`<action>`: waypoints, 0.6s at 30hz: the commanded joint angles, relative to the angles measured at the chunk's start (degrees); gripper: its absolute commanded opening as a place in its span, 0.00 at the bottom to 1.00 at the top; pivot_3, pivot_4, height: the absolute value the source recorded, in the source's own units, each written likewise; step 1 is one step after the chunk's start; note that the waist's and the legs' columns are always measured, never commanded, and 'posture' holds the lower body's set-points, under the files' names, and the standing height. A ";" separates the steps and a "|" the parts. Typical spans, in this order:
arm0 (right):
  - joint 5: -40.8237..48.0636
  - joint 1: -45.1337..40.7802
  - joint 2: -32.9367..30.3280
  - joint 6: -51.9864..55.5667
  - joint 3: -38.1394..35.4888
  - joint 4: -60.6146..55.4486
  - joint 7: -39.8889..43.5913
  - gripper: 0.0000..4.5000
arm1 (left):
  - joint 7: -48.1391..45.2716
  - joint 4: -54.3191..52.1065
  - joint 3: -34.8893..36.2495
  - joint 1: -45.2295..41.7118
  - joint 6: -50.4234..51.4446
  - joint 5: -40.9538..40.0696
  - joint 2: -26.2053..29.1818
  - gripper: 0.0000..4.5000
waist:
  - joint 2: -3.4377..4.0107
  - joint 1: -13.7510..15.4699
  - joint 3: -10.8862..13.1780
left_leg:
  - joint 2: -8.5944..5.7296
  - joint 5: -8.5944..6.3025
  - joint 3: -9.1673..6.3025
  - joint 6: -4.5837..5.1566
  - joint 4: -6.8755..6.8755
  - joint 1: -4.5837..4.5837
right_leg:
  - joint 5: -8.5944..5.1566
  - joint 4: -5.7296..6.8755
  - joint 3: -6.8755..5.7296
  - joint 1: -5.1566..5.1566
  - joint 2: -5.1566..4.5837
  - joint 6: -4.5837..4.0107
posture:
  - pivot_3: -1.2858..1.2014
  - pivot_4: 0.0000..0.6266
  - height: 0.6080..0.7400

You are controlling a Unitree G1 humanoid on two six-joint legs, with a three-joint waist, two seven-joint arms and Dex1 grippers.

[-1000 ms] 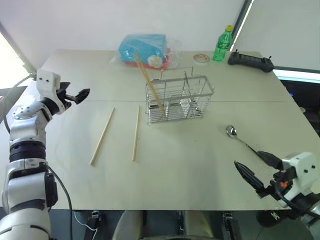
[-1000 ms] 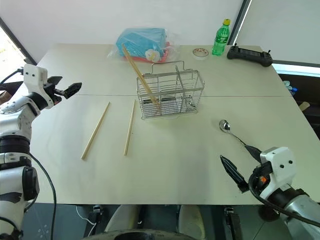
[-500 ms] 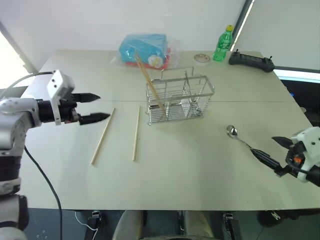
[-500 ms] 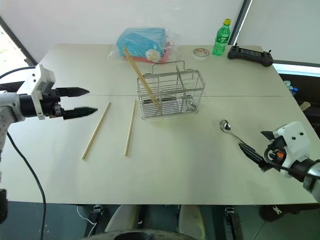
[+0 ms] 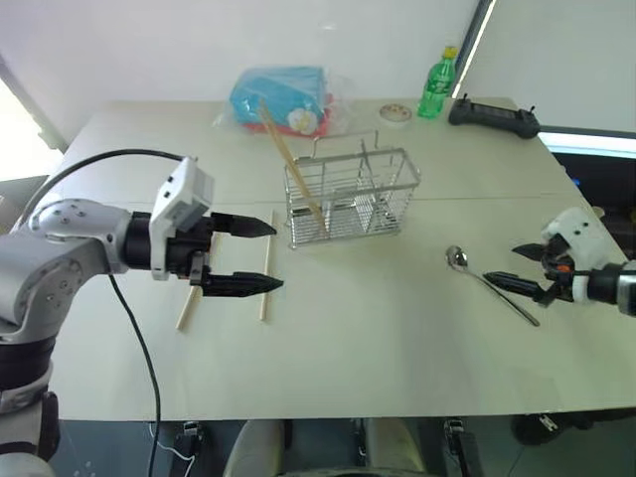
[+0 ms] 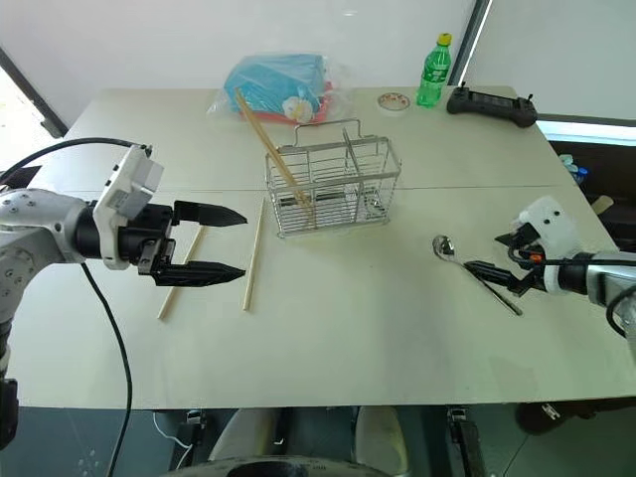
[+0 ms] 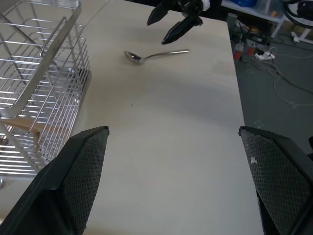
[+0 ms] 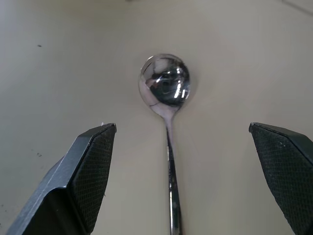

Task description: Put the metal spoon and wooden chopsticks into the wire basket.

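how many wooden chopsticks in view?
4. Two light-tan wooden chopsticks lean in the silver wire basket; two lie on the table left of it.

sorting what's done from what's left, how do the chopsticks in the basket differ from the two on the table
The chopsticks in the wire basket stand leaning, their tops poking above the rim toward the blue packet; the two loose chopsticks lie flat on the table, left of the basket. The basket ones are already placed; the loose two lie free near the open left hand. All four are plain light-tan sticks, seemingly alike in length.
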 commanded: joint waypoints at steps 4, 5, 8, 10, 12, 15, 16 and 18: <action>-8.24 -10.83 -1.00 -1.98 10.87 8.15 6.84 1.00 | 2.74 -2.90 2.66 -0.62 1.50 -4.58 0.64 1.00 | 0.00 -0.21 0.01 | 0.00 0.00 0.04 0.00 0.04 0.02 | 0.01 0.00 0.03 0.01 0.00 0.02 | 0.52 0.24 0.85; -9.52 -12.65 -0.57 -2.45 12.35 9.82 7.46 1.00 | 3.17 -3.05 2.64 -0.66 1.52 -4.83 0.61 1.00 | 0.01 -0.24 0.00 | -0.01 0.00 0.07 0.00 0.05 0.02 | 0.01 0.01 0.05 0.01 0.00 0.01 | 0.52 0.24 0.85; -12.85 -17.40 1.00 -4.02 16.16 14.67 9.12 1.00 | 4.77 -3.50 2.82 -0.68 1.77 -5.90 0.38 1.00 | 0.00 -0.32 0.01 | -0.01 0.00 0.10 0.00 0.07 0.06 | -0.04 0.05 0.09 0.01 0.00 -0.10 | 0.52 0.24 0.85; -14.67 -20.49 2.81 -4.12 18.15 17.67 9.70 1.00 | 5.64 -3.97 3.08 -0.31 1.97 -6.73 0.40 1.00 | 0.00 -0.29 0.01 | -0.01 0.00 0.11 0.00 0.07 0.07 | -0.02 0.10 0.11 -0.01 0.01 -0.05 | 0.52 0.24 0.85; -16.23 -22.35 4.16 -4.92 19.46 19.84 10.37 1.00 | 6.47 -4.24 3.27 -0.10 2.08 -7.27 0.40 1.00 | 0.00 -0.30 0.01 | -0.01 0.00 0.11 -0.01 0.06 0.07 | 0.04 0.11 0.11 -0.02 0.02 0.05 | 0.52 0.24 0.85; -17.47 -23.71 5.33 -5.24 20.21 21.98 11.42 1.00 | 7.47 -4.39 3.31 -0.12 2.13 -8.00 0.48 1.00 | 0.00 -0.14 0.01 | -0.02 0.00 0.12 -0.01 0.05 0.07 | 0.05 0.11 0.14 -0.03 0.02 0.09 | 0.52 0.24 0.85; -17.95 -23.84 5.78 -5.28 20.70 22.32 11.75 1.00 | 7.92 -4.25 3.49 -0.26 2.11 -8.25 0.48 1.00 | 0.01 -0.11 0.01 | -0.02 0.00 0.12 -0.01 0.05 0.06 | 0.06 0.11 0.14 -0.03 0.02 0.09 | 0.52 0.24 0.85; -18.72 -23.98 6.31 -5.48 21.16 22.79 12.26 1.00 | 8.57 -4.07 3.63 -0.47 2.04 -8.63 0.53 1.00 | 0.00 -0.19 0.01 | -0.04 0.01 0.12 -0.01 0.07 0.06 | 0.06 0.11 0.15 -0.02 0.01 0.09 | 0.52 0.24 0.85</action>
